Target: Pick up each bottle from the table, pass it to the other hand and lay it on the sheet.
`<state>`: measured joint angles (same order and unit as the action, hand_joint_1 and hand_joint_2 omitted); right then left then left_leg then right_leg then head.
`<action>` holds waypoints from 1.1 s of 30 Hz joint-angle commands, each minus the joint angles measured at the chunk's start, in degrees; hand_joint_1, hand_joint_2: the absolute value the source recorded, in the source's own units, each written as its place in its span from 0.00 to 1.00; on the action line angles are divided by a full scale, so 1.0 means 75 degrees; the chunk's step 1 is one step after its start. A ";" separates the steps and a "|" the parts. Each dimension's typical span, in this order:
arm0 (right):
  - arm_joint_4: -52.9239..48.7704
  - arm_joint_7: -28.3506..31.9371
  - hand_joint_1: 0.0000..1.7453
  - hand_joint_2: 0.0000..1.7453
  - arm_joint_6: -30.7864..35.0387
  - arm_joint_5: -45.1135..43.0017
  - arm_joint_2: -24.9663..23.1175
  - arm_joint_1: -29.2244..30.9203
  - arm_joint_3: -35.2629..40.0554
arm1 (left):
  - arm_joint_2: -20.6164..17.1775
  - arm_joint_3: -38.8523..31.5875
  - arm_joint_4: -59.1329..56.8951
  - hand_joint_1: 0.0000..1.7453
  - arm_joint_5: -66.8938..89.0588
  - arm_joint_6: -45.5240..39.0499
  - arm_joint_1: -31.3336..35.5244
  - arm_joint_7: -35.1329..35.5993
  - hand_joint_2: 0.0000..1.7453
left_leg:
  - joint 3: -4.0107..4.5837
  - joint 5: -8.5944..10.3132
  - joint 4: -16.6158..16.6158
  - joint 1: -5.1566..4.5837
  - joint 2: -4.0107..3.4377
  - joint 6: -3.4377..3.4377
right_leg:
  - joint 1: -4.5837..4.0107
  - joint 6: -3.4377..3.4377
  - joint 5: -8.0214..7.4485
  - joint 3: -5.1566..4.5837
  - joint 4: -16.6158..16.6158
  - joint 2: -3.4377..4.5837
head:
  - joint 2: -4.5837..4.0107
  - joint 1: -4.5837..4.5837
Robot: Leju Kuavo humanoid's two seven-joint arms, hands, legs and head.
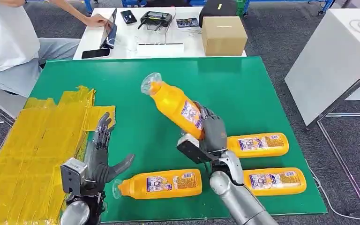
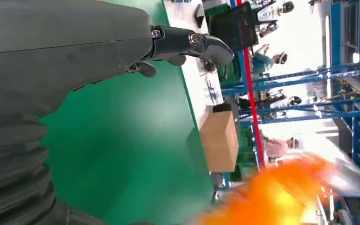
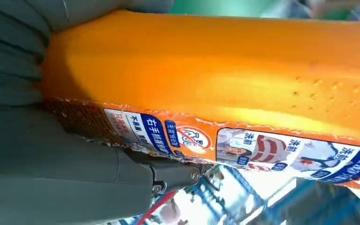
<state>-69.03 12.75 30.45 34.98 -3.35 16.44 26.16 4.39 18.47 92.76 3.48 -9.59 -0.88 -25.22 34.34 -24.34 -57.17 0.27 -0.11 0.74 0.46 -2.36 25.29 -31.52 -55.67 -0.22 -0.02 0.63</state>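
Right robot hand grips the lifted bottle by its base — long axis tilted, cap end toward the left robot hand, which waits empty, fingers spread, beside the yellow sheet.

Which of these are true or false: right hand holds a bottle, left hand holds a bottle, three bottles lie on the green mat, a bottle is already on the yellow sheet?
1. The right hand holds an orange bottle. True.
2. The left hand holds a bottle. False: it is empty, fingers spread.
3. Three bottles lie on the green mat. True.
4. A bottle lies on the yellow sheet. False: no bottle is on it.
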 commanded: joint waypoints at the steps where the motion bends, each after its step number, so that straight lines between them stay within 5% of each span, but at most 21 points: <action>1: -0.0928 0.0521 1.00 1.00 -0.0633 -0.1387 -0.0187 -0.0525 -0.0742 | -0.0321 0.0405 -0.0324 0.00 -0.0170 0.0209 0.0389 0.0186 1.00 | -0.0014 -0.0006 0.0006 0.0002 0.0008 -0.0003 | -0.0002 0.0005 0.0007 0.0017 0.0006 -0.0007 | 0.0000 0.0000; 4: -0.0657 0.0729 1.00 1.00 -0.2745 -0.3257 -0.0068 -0.0451 -0.0614 | -0.0443 0.0577 -0.0594 0.00 -0.0693 0.0716 0.0712 0.0351 1.00 | -0.0032 -0.0014 0.0003 0.0004 0.0013 -0.0004 | -0.0005 0.0008 0.0015 0.0037 0.0006 -0.0010 | 0.0000 0.0000; 6: -0.0344 0.0882 1.00 1.00 -0.3277 -0.3424 -0.0036 -0.0342 -0.0352 | -0.0465 0.0650 -0.0764 0.00 -0.1136 0.1069 0.0900 0.0487 1.00 | -0.0019 -0.0002 0.0008 0.0003 0.0015 -0.0004 | -0.0004 0.0006 0.0005 0.0022 0.0008 -0.0014 | 0.0000 0.0000; 16: -0.0249 0.0874 1.00 1.00 -0.3271 -0.3421 -0.0094 -0.0314 -0.0301 | -0.0461 0.0671 -0.0813 0.00 -0.1138 0.1072 0.0932 0.0487 1.00 | -0.0050 -0.0019 0.0011 0.0008 -0.0003 -0.0004 | -0.0008 0.0009 0.0014 0.0054 0.0018 0.0005 | 0.0000 0.0000; 23: 0.0533 0.0859 1.00 1.00 -0.3955 -0.3296 -0.0218 0.0066 0.0650 | -0.0501 0.0916 -0.0948 0.00 -0.1798 0.1661 0.1274 0.0652 1.00 | -0.0023 -0.0006 0.0007 0.0003 -0.0011 -0.0005 | -0.0004 0.0007 0.0002 0.0021 0.0007 0.0013 | 0.0000 0.0000; 33: 0.0904 0.0885 1.00 1.00 -0.3794 -0.2642 -0.0347 0.0290 0.1488 | -0.0487 0.1109 -0.1100 0.00 -0.1790 0.1666 0.1432 0.0669 1.00 | -0.0025 -0.0008 0.0009 0.0005 -0.0012 -0.0003 | -0.0007 0.0005 0.0004 0.0024 0.0009 0.0013 | 0.0000 -0.0003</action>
<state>-68.45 19.26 0.83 12.79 -5.81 14.50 31.35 2.32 24.09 88.78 -9.75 2.67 6.79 -20.61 34.36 -24.33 -57.16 0.30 -0.14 0.73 0.43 -2.36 25.29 -31.54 -55.68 -0.20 -0.02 0.61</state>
